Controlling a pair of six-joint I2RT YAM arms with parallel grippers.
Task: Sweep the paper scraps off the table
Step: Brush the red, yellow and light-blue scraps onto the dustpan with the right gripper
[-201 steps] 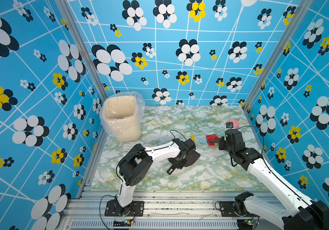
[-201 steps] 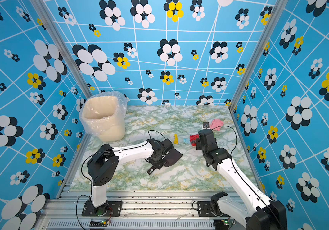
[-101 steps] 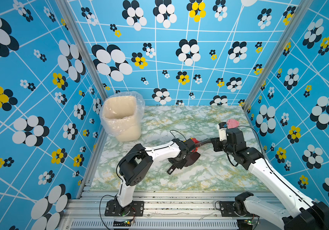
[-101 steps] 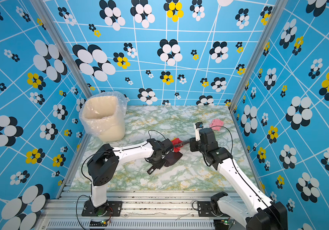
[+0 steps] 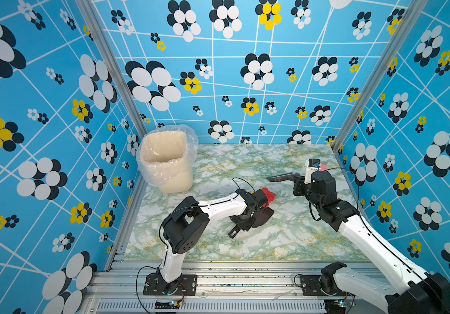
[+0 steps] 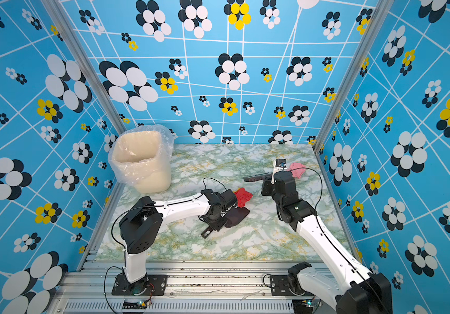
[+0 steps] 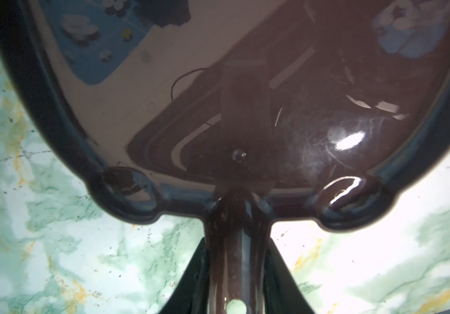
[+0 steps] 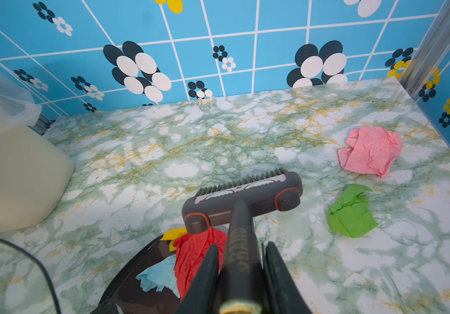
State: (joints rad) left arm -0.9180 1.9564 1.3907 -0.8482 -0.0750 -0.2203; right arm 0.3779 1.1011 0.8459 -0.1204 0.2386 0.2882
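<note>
In both top views the left pincer (image 5: 245, 223) is clamped on the handle of a glossy dark-brown plastic dustpan (image 5: 263, 216) lying on the marble-patterned surface (image 5: 245, 244). A crumpled red paper scrap (image 5: 269, 194) sits at the pan's mouth, just beyond that pincer. The right pincer (image 5: 300, 181) is closed round the handle of a grey hand brush (image 5: 279, 178) that points toward the back wall. A crumpled pink paper scrap (image 6: 297, 170) lies just behind the right pincer, well apart from the left one.

In the left wrist view the pan's shiny inside fills the frame. The black fingers (image 7: 191, 285) grip the handle tightly from both sides, and no scraps show here.

In the right wrist view that pincer's fingers (image 8: 210, 271) squeeze the dark handle. Below the brush head, the red scrap, a yellow scrap (image 8: 175, 235) and a light-blue scrap (image 8: 161, 274) rest in the pan. A crumpled green paper scrap (image 8: 351, 212) and the pink one lie on bare surface beyond the pincer. They are off the end of the head that is farther from the pan, the green one nearer.

The head's long axis seems to run roughly along the line from the pan to the green scrap. The right arm is the nearer one, so it would probably have to carry the head past both scraps, turn it broadside and draw it back.
</note>
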